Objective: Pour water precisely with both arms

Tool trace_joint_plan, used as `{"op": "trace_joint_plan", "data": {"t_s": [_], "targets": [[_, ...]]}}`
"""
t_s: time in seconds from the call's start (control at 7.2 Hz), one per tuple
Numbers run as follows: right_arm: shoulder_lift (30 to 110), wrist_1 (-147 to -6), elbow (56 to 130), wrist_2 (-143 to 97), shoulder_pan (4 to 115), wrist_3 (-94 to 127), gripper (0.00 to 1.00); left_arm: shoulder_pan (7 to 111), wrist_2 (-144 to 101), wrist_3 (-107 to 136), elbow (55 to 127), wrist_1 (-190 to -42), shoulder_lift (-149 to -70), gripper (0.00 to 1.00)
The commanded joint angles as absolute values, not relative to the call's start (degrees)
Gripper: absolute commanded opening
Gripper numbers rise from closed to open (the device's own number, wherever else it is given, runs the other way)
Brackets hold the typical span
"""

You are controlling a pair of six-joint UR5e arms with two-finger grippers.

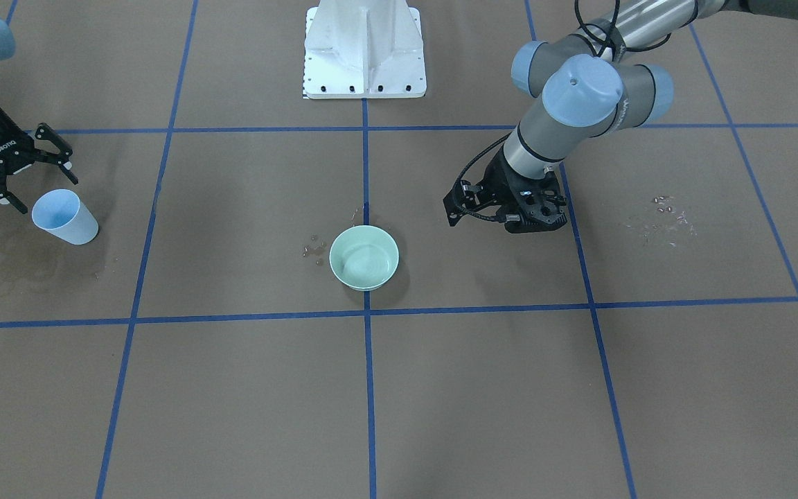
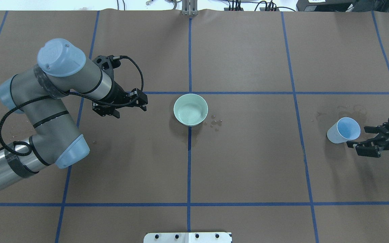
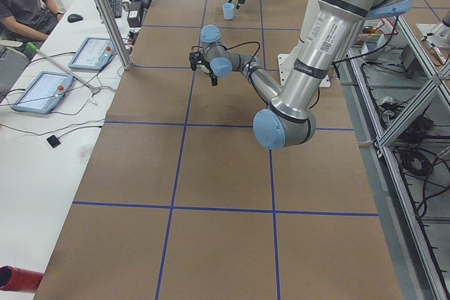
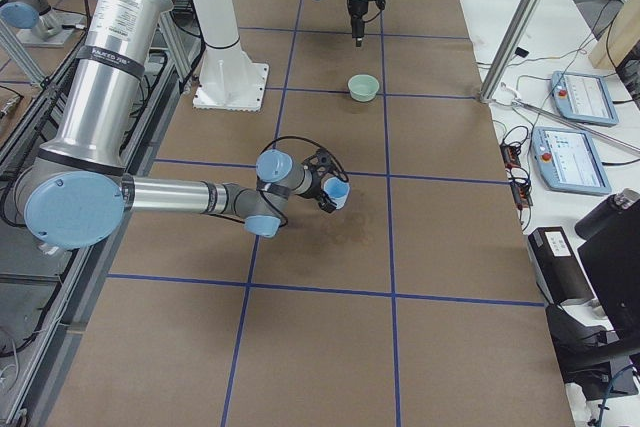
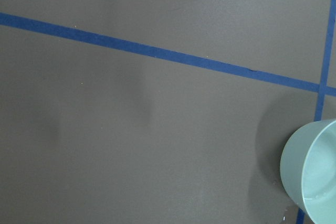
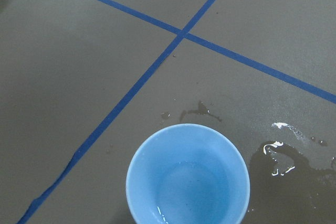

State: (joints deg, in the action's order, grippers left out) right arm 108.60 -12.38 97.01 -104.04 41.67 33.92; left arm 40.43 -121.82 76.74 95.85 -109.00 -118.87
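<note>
At the bench's (image 2: 248, 162) right end, poising right jaws spread just beside the blue cup (image 2: 344, 130), with water (image 6: 184, 192) lying inside; left jaws wide open. Next: closing gently, lifting upright toward the bowl (image 2: 190, 109).

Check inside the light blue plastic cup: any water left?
Right wrist view looks into the light blue plastic cup: a shallow layer of clear water with pale glints covers its bottom, nothing else. The cup's near rim is cut off by the frame, so that edge is unseen.
</note>
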Motion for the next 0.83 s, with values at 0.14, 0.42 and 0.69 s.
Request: {"op": "trace_joint_plan", "data": {"t_s": [0.14, 0.42, 0.69], "targets": [[107.3, -12.3, 96.1, -102.6, 41.0, 34.2, 0.98, 40.3, -121.7, 76.7, 95.9, -109.3, -118.6, 0.99], [105.8, -12.2, 94.3, -102.2, 41.0, 35.3, 0.97, 40.3, -121.7, 76.7, 95.9, -109.3, -118.5, 0.99], [104.1, -11.9, 93.0, -102.0, 41.0, 36.1, 0.95, 40.4, -121.7, 76.7, 95.8, -109.3, -118.5, 0.99]]}}
